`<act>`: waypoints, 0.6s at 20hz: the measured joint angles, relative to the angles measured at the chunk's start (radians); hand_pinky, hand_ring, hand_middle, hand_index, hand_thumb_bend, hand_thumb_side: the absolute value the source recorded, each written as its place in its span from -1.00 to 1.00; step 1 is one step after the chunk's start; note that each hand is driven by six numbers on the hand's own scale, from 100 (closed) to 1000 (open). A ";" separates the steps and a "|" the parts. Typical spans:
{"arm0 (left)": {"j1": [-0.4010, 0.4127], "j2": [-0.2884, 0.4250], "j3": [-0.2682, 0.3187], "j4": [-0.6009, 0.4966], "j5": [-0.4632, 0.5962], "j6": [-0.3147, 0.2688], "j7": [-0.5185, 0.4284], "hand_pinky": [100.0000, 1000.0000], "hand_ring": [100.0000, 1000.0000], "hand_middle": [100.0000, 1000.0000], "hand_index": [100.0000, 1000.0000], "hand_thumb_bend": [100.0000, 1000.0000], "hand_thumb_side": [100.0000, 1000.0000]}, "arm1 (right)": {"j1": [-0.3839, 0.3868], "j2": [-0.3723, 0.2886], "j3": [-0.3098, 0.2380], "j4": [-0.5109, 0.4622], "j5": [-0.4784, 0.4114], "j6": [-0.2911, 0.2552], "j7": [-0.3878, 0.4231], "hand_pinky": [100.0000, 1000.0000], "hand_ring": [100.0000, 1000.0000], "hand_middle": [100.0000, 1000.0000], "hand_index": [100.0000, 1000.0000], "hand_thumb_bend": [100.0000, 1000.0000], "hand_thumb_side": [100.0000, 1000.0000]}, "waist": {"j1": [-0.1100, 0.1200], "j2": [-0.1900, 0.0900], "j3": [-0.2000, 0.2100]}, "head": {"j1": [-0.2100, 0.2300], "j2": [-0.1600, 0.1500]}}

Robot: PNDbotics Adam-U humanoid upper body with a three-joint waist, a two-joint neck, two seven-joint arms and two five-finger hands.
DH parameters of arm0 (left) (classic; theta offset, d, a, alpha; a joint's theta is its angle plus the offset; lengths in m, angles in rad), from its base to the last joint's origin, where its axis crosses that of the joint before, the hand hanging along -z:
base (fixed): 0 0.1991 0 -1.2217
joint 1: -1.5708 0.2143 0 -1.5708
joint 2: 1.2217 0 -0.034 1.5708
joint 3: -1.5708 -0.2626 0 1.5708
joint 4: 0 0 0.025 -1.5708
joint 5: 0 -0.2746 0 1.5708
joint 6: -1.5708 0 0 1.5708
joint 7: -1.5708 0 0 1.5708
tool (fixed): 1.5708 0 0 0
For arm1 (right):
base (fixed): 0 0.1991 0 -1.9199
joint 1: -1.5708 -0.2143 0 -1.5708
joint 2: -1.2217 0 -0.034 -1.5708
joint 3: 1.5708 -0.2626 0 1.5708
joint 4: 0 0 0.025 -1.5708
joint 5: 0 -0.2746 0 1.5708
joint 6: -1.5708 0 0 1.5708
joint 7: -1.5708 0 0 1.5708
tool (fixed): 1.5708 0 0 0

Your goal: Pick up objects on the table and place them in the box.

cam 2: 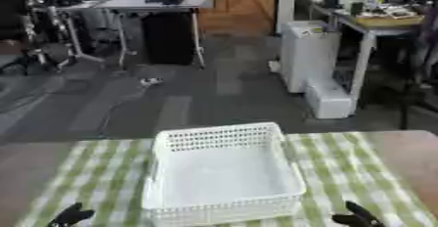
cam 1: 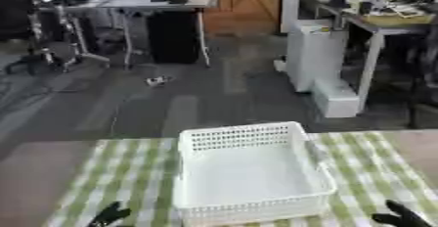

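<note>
A white perforated plastic box point(cam 1: 248, 206) stands in the middle of the green-and-white checked tablecloth point(cam 1: 128, 172), and its inside shows nothing. Only the black fingertips of my left hand point(cam 1: 109, 215) poke up at the bottom left, beside the box's near left corner. The fingertips of my right hand point(cam 1: 400, 216) show at the bottom right, apart from the box. Both hands' fingers look relaxed and hold nothing. No loose objects show on the cloth in either view.
Bare wooden table point(cam 1: 34, 177) shows left and right of the cloth. Beyond the table's far edge is open grey floor, with a white cabinet point(cam 1: 315, 55) and desks on metal legs further back.
</note>
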 measured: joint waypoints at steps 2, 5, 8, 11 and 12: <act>0.001 0.000 0.001 0.000 -0.002 0.000 0.000 0.62 0.45 0.60 0.94 -0.52 0.57 | 0.001 0.005 -0.002 0.000 0.001 -0.002 -0.002 -0.32 0.33 0.39 0.82 0.17 0.18 | -0.002 -0.001 0.000 | 0.000 0.014; 0.002 0.000 0.006 0.000 -0.004 0.001 0.002 0.62 0.45 0.60 0.93 -0.52 0.56 | 0.001 0.005 -0.006 0.000 0.001 -0.001 -0.002 -0.32 0.33 0.40 0.83 0.18 0.16 | -0.004 -0.008 -0.001 | -0.007 0.050; 0.000 0.000 0.006 0.000 -0.004 0.002 0.005 0.62 0.45 0.59 0.93 -0.51 0.56 | 0.001 0.005 -0.006 0.000 0.001 0.002 -0.006 -0.32 0.34 0.41 0.85 0.18 0.16 | -0.005 -0.013 -0.002 | -0.026 0.111; -0.002 0.001 0.006 0.000 0.000 0.003 0.005 0.62 0.44 0.59 0.93 -0.50 0.56 | 0.000 0.005 -0.006 0.000 0.002 0.001 -0.009 -0.30 0.36 0.44 0.88 0.22 0.17 | -0.002 -0.015 -0.002 | -0.037 0.169; -0.003 0.001 0.006 0.000 0.000 0.003 0.005 0.62 0.44 0.59 0.93 -0.49 0.56 | 0.000 0.004 -0.006 0.000 0.006 0.000 -0.010 -0.30 0.36 0.45 0.89 0.24 0.17 | 0.000 -0.017 -0.002 | -0.037 0.184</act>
